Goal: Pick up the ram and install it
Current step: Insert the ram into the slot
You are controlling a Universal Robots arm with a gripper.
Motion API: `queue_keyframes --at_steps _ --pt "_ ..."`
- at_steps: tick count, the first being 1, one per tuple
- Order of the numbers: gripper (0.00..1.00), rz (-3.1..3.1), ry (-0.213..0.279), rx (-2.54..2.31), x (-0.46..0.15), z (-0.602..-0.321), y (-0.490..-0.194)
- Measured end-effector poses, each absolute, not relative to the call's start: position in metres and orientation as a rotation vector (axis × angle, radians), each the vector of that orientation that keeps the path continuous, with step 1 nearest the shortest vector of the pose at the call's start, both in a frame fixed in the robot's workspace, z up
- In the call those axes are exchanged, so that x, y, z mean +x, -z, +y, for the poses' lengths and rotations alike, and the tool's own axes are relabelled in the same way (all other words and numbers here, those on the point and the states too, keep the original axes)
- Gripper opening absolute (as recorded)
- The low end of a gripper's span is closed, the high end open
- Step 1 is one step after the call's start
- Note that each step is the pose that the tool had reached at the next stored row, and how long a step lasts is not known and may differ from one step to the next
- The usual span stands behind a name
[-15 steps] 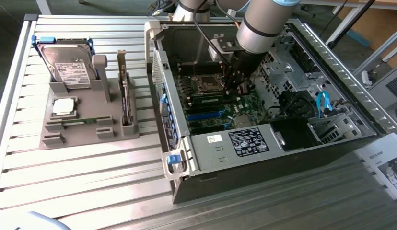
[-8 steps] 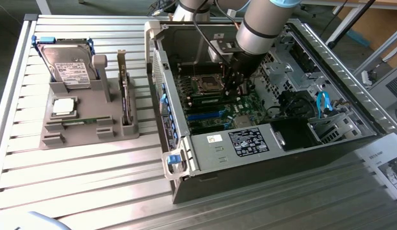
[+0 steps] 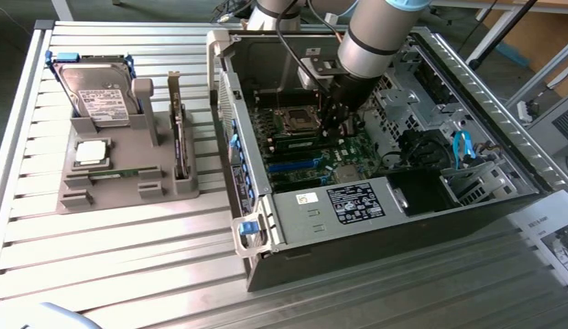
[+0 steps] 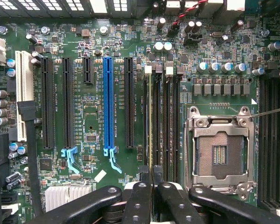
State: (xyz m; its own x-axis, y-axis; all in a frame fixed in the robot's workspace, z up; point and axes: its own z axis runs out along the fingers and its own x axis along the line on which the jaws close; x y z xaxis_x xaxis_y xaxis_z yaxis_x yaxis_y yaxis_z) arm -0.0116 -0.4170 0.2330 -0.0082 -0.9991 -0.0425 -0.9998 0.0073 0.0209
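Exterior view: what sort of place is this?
Probably a robotics lab bench for PC assembly: an open desktop tower case lies on a slatted metal table, a grey fixture beside it holds a hard drive and a processor, and a robot arm reaches into the case.

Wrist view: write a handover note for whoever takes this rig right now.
Gripper: down inside the open computer case, fingers closed close together on the top edge of the ram.
Ram: upright, seen edge-on, in a memory slot on the motherboard, between the empty processor socket and the blue expansion slot.
Done: ram picked up and brought into the slot.
Left: whether it is fully seated and latched cannot be told; the fingers have not let go.
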Motion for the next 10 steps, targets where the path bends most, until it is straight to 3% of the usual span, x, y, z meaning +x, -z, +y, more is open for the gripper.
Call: queue_keyframes --at_steps 3,10 --pt "0.25 2.218 -0.070 -2.202 -0.0116 -0.4171 -0.2331" --pt "0.25 2.219 -0.070 -2.202 -0.0116 -0.4170 -0.2331"
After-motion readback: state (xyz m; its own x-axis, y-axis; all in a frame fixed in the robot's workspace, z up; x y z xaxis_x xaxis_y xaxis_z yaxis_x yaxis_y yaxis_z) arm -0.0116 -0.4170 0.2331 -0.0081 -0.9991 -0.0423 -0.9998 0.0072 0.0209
